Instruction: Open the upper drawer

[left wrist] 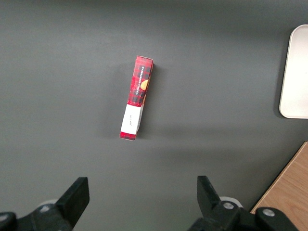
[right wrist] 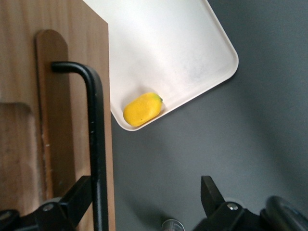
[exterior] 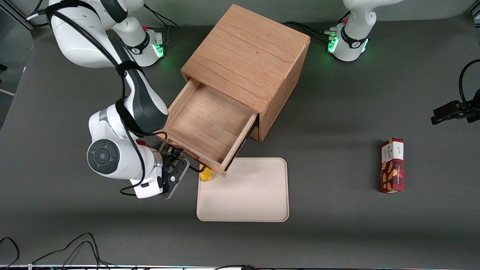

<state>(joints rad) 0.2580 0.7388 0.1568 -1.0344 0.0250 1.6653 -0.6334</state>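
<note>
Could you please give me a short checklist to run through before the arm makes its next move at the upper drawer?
1. Upper drawer pulled well out of the cabinet: ok.
2. Drawer interior free of items: ok, bare wood shows.
3. Claw at the drawer front, open, one finger on each side of the dark handle: ok.
4. Claw clear of the handle for retreat: cannot tell, one finger sits very close.
5. Yellow fruit in the tray corner, partly under the drawer front: not ok if the arm dips.
6. Red box far from the work: ok.
</note>
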